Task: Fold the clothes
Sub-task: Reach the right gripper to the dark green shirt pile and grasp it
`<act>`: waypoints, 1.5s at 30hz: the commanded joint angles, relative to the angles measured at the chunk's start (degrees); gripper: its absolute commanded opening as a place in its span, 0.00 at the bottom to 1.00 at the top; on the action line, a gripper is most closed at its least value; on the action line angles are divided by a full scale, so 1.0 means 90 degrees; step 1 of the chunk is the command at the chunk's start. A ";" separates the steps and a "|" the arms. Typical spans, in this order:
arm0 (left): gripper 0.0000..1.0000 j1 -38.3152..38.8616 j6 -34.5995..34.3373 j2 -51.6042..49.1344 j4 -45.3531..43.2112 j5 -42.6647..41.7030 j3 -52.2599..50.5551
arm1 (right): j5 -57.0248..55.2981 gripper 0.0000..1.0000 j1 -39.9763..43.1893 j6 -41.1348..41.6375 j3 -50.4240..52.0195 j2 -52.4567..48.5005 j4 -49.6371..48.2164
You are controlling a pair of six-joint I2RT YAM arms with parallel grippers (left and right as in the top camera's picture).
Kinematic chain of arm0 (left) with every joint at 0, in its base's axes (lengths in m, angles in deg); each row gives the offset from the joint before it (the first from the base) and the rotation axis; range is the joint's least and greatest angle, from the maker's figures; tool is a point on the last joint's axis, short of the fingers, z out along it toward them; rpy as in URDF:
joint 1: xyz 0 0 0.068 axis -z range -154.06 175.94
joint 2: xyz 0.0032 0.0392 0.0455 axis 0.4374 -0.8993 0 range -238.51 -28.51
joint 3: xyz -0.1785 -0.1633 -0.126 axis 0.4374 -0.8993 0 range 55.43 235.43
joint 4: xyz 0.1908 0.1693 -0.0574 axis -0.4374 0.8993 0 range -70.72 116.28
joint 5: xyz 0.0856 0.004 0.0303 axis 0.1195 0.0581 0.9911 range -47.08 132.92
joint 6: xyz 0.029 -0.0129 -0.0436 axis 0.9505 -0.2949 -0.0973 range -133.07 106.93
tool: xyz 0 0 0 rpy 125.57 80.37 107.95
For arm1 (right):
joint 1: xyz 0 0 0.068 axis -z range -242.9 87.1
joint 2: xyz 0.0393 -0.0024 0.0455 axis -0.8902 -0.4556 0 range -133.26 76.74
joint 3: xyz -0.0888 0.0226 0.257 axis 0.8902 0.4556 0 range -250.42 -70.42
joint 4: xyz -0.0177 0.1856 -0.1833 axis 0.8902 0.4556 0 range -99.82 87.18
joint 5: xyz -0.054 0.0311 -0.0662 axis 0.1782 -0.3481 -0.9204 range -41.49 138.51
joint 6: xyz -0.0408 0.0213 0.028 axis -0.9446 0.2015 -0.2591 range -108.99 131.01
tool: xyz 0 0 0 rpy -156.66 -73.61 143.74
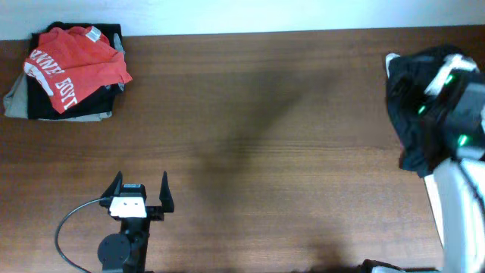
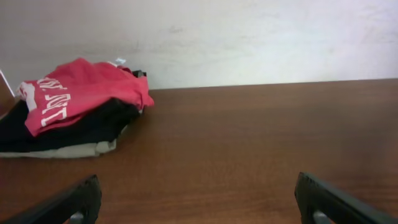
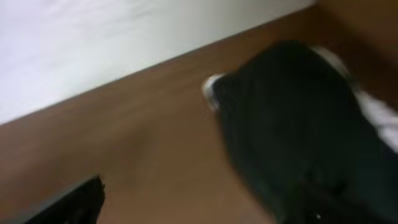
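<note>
Since both grippers stand empty, folding has not begun; step in hand looks like the first reach. Dark T-shirt (image 1: 405,121) lies bunched at the right edge of the bench (image 1: 265,152), partly under the right arm. Right gripper (image 3: 199,208): jaws fully apart, nothing held, just over the shirt (view blurred). Left gripper (image 1: 141,182): jaws fully apart, nothing held, well apart from it. Next move, est.: grasp shirt, drag to bench ctr, spread flat w/ both grippers.

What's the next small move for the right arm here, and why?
Probably lower the open right gripper onto the dark T-shirt and close on its edge. The shirt lies bunched at the right end of the table, not yet gripped, and the jaws stand wide over it.
</note>
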 commanded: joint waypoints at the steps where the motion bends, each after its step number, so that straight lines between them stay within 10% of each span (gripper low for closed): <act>1: 0.99 -0.0034 0.0097 0.0032 0.0002 -0.0068 -0.0039 | -0.0078 0.99 0.0736 -0.0255 -0.0673 -0.1056 0.0087; 6: 0.99 -0.0034 0.0097 0.0032 0.0005 -0.0068 -0.0039 | 0.0333 0.99 0.2069 -0.0206 -0.0673 -0.2781 0.0034; 14: 0.99 -0.0034 0.0097 0.0032 0.0005 -0.0068 -0.0039 | 0.0216 0.60 0.2310 -0.0206 -0.0665 -0.3606 0.0602; 23: 0.99 -0.0034 0.0097 0.0032 0.0002 -0.0068 -0.0039 | 0.0219 0.59 0.2310 -0.0204 -0.0597 -0.3852 0.0792; 28: 0.99 -0.0034 0.0097 0.0032 0.0002 -0.0068 -0.0039 | 0.0287 0.35 0.2310 -0.0206 -0.0556 -0.3857 0.0765; 30: 0.99 -0.0034 0.0097 0.0032 0.0002 -0.0068 -0.0039 | 0.0284 0.62 0.2310 -0.0204 -0.0551 -0.3861 0.0777; 38: 0.99 -0.0034 0.0097 0.0032 0.0002 -0.0068 -0.0039 | 0.0117 0.63 0.2312 0.0153 -0.0342 -0.3922 0.0716; 45: 0.99 -0.0034 0.0097 0.0032 0.0002 -0.0068 -0.0039 | 0.0148 0.04 0.2312 0.0158 -0.0614 -0.3755 0.0729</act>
